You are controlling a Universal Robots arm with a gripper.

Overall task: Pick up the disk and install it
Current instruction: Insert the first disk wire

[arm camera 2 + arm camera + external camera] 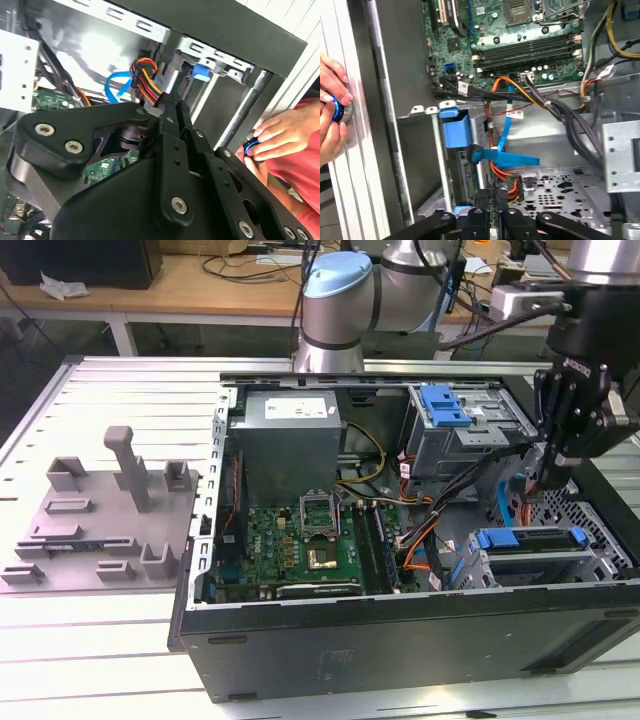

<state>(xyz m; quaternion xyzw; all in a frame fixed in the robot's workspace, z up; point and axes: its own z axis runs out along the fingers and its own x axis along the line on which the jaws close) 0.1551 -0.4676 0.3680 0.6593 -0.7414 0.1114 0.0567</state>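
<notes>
The disk (pixel 530 546) lies flat in the drive cage at the case's near corner on the exterior view's right, blue bracket pieces at both ends. In the first wrist view its blue bracket (pixel 455 129) stands at the mouth of the cage. My gripper (pixel 547 480) hangs just above and behind that cage, over the perforated case floor. Its black fingers come together at the tips, nearly shut on something thin between them, in both wrist views (pixel 492 198) (pixel 170 104). They are right beside a bundle of red, yellow and orange cables (pixel 509 184).
The open computer case (pixel 400 640) holds a grey power supply (pixel 290 440), a green motherboard (pixel 300 545) and an upper bay with a blue latch (pixel 445 405). A blue flat cable (pixel 515 159) crosses near the fingers. A person's hand (pixel 331 107) presses a blue button outside the case. A grey fixture (pixel 110 510) sits on the exterior view's left.
</notes>
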